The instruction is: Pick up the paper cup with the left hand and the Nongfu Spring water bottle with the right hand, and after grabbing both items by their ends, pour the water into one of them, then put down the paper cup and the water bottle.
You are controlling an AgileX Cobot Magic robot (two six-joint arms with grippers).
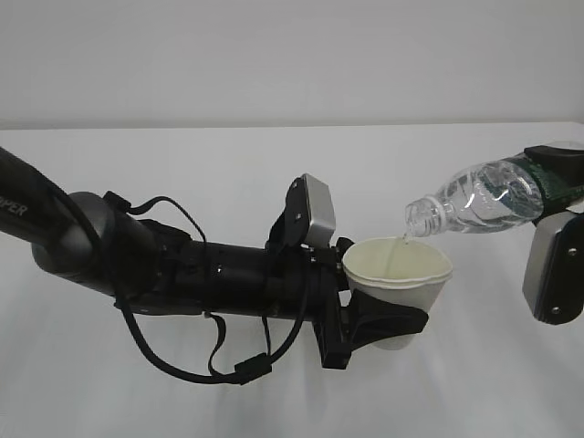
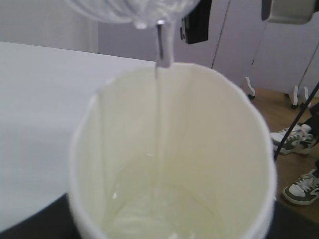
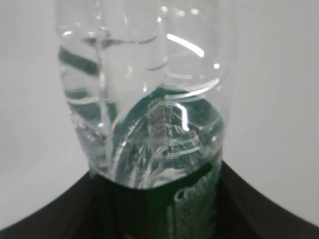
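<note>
Water (image 1: 399, 245) streams thinly from the tipped bottle (image 1: 479, 196), clamped in the right gripper (image 1: 558, 182), into the cup (image 1: 399, 274) gripped by the left gripper (image 1: 388, 324).

white table (image 1: 228, 155) — sneakers (image 2: 294, 141) beyond

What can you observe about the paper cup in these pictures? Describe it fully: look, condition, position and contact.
The paper cup is small, white and tapered, with a rolled rim and a cream-coloured inside. It is held off the table, roughly upright, by the left gripper, whose black fingers clasp its lower part. The tilted water bottle's open neck sits just above the rim without touching it, and a thin stream of water falls inside. A shallow pool already covers the bottom.
</note>
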